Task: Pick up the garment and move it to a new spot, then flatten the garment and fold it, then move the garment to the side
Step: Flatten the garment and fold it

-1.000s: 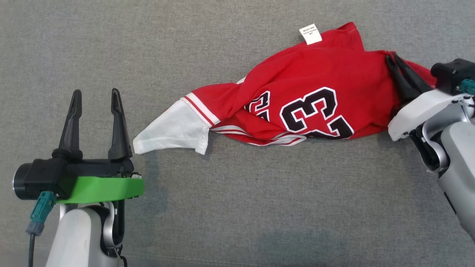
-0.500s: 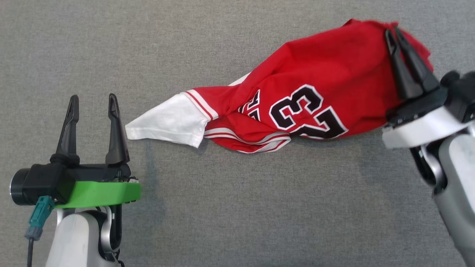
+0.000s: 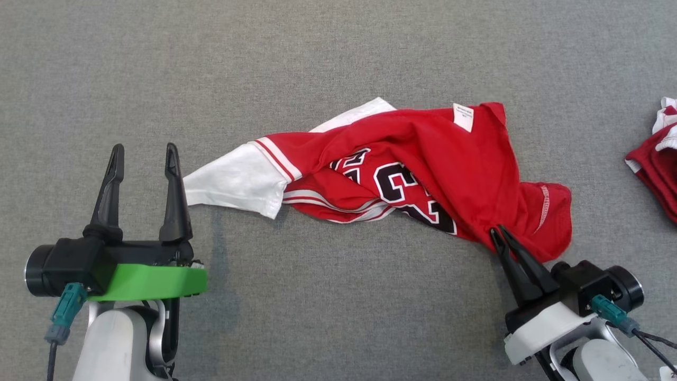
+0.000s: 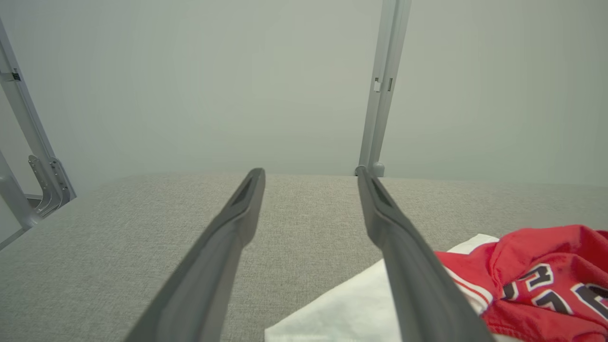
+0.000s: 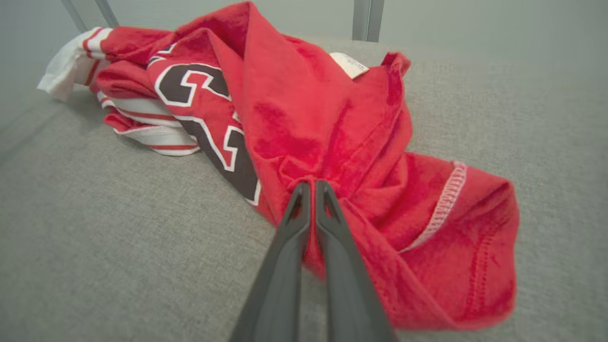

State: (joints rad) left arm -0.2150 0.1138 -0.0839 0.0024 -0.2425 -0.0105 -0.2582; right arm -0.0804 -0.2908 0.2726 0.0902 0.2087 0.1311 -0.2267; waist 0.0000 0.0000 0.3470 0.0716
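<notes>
My right gripper (image 3: 497, 230) pinched the crumpled red jersey (image 3: 449, 159) at its tips; left gripper (image 3: 144, 148) spread, empty. Flattening, folding undone.

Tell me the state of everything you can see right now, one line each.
red jersey: crumpled on the grey surface, hem pinched.
left gripper: open, empty, beside the white sleeve.
right gripper: shut on the red jersey.
second red garment: bunched, untouched, far right.

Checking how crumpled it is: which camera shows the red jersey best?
The head view: the red jersey lies whole, white sleeve to hem. The right wrist view shows its bunched body, pinched by the right hand; the left wrist view, its sleeve and part of the number.
</notes>
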